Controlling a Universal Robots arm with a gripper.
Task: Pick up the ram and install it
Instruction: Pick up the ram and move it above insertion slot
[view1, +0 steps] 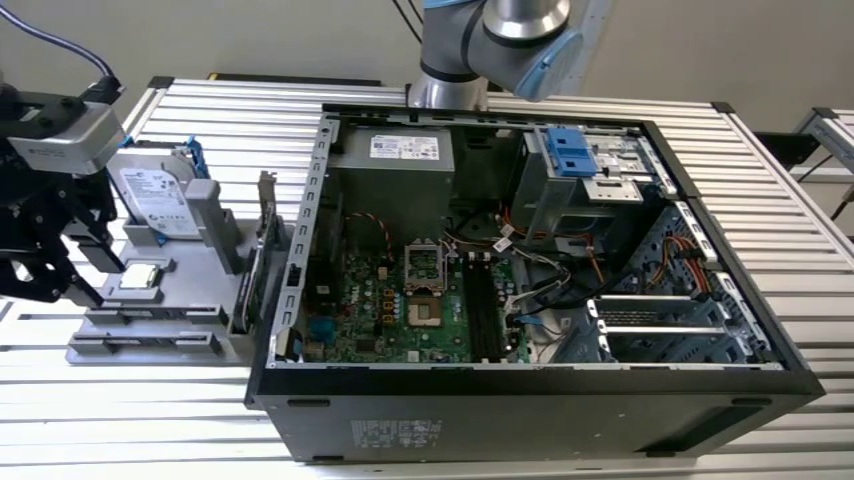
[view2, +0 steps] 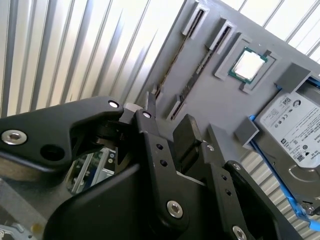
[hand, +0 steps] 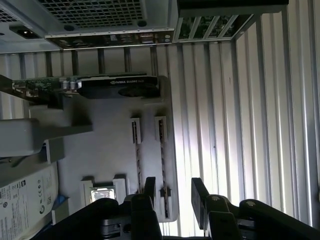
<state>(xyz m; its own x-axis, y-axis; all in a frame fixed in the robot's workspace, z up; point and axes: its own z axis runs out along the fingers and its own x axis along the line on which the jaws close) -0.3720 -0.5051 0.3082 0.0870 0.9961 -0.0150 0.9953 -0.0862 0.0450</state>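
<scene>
The ram shows edge-on as a thin dark strip (hand: 161, 160) standing between small grey holders on the grey fixture tray (view1: 200, 300). In the second wrist view it is the thin line (view2: 176, 57) nearest the tray's edge. My black gripper (view1: 80, 275) hangs over the tray at the exterior view's left. It is open, its fingers (hand: 150, 187) apart on either side of the strip's near end. Nothing is between them. In the second wrist view the gripper (view2: 167, 117) hovers well above the holders.
The tray also holds a hard drive (view1: 154, 195) in a blue frame, a processor chip (view2: 247, 64) and a dark expansion card (hand: 120, 87). The open computer case (view1: 534, 390) lies at the exterior view's right, its motherboard memory slots (view1: 483, 300) exposed. The slatted metal table (view1: 134, 420) surrounds everything.
</scene>
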